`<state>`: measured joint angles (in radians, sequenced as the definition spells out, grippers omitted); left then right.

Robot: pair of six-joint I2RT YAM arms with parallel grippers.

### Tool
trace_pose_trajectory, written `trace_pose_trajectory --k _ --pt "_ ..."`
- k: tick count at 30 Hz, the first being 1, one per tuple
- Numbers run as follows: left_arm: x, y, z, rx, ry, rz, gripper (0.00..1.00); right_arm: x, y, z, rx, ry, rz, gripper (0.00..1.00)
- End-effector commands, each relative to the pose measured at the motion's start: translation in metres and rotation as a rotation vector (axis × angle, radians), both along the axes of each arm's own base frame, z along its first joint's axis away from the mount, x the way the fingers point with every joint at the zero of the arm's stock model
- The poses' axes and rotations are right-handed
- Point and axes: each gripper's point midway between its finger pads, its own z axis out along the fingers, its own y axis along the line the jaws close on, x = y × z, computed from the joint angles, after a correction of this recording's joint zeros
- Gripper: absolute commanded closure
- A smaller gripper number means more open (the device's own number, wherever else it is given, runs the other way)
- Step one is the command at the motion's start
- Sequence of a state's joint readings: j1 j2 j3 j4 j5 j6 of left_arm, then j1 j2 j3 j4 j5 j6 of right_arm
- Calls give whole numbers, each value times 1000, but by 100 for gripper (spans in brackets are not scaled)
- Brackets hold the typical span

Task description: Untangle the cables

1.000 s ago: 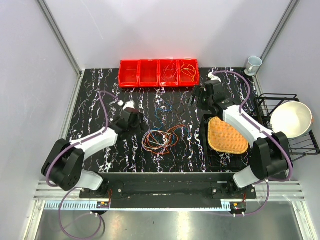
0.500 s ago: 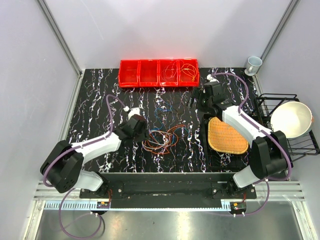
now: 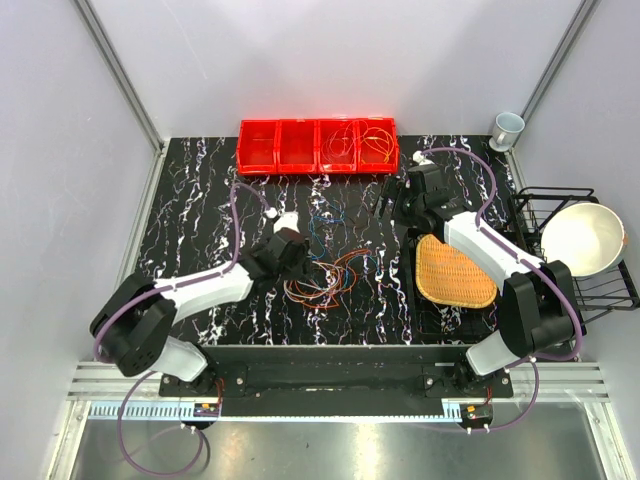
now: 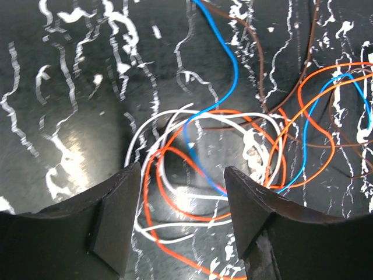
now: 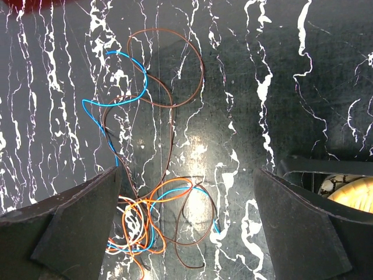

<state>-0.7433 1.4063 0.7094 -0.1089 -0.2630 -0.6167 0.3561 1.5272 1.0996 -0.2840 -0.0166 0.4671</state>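
A tangle of thin cables (image 3: 325,275), orange, blue, brown and white, lies at the middle of the black marbled table. A looser blue and brown loop (image 3: 328,218) trails behind it. My left gripper (image 3: 300,255) is open at the tangle's left edge. In the left wrist view its fingers (image 4: 116,216) stand apart just over white and orange loops (image 4: 175,192), holding nothing. My right gripper (image 3: 385,197) is open and empty above the table at the back right. The right wrist view shows the tangle (image 5: 145,224) and the blue and brown loop (image 5: 157,76) well below it.
A red bin (image 3: 318,146) with several compartments stands at the back; its right compartments hold more wires. A woven tan mat (image 3: 455,270) lies on a dark tray at the right. A wire rack with a white bowl (image 3: 582,238) and a cup (image 3: 506,128) stand far right.
My left arm has moved right and forward, bringing its open gripper to the tangle's left edge. The right arm has barely moved.
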Motion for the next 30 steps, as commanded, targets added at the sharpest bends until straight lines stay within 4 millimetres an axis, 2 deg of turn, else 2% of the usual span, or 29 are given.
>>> trace_pose_trajectory --k 1,6,9,10,14,16,20,24,25,27,28,30 --pt "22 -21 17 -12 -72 -9 39 0 2 4 19 -16 4 0" --pt "26 -20 12 23 -43 21 41 -1 1 1 12 -12 2 0" --pt "28 -20 6 54 -14 31 49 -1 1 0 12 -7 2 0" --pt "29 -20 1 69 1 33 60 -1 1 -1 12 -5 1 0" --pt "31 -24 -1 85 22 33 91 -2 0 -1 12 -5 3 0" --pt "32 -26 2 75 23 24 100 -3 0 0 9 -8 5 0" --pt "32 -30 10 60 11 9 100 -6 -1 4 9 -16 6 0" --pt "41 -36 46 44 -41 -13 100 -10 -3 14 13 -34 4 0" --pt "54 -43 74 33 -97 -18 100 -11 -4 16 14 -37 4 0" --pt "60 -40 102 64 -127 -19 100 -13 -4 21 17 -48 5 0" --pt "74 -46 145 52 -208 -22 100 -13 -5 23 19 -52 4 0" --pt "79 -42 183 69 -257 -21 100 -15 -6 28 24 -61 1 0"
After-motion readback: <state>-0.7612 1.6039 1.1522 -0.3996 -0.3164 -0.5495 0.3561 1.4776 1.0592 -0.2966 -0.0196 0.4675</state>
